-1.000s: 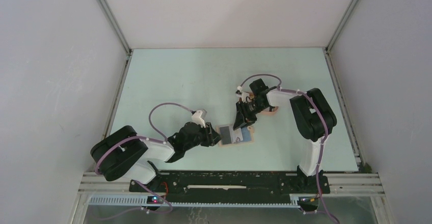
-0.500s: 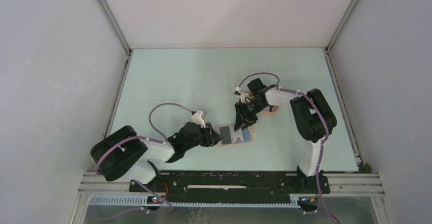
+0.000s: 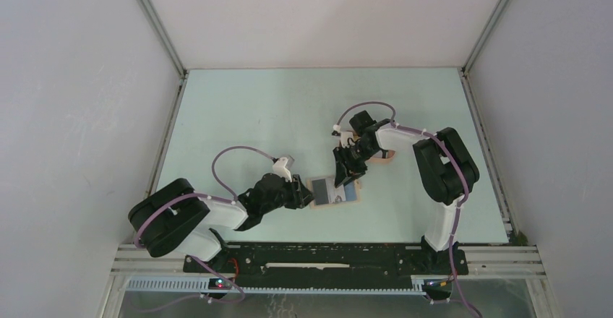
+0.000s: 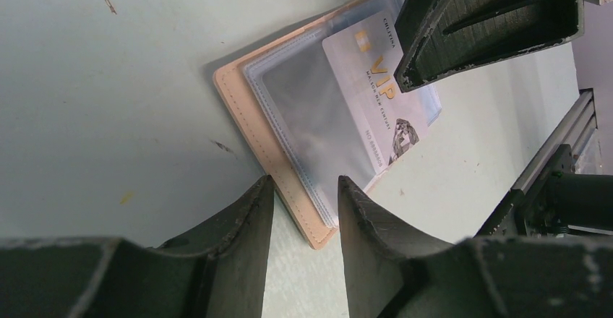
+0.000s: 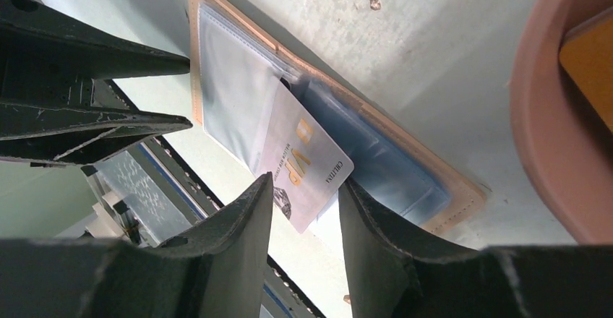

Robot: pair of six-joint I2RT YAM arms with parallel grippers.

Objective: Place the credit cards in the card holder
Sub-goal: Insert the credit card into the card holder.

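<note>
Pale green table [image 3: 289,108], white walls all round, and both arms are down at the card holder [image 3: 340,197], which lies open and flat near the front edge. Left gripper [image 4: 303,186] sits low at the holder's tan corner, jaws narrowly apart, the corner showing just beyond the tips. Right gripper [image 5: 305,186] comes in from the far side, jaws also a slit apart. A pale VIP credit card [image 5: 300,160] is tilted, its upper end tucked into a clear sleeve, its lower corner poking out between the right fingertips. I cannot tell whether they touch it. Just beside the holder sits the peach tray [image 5: 535,115], an orange-yellow card [image 5: 589,50] inside
</note>
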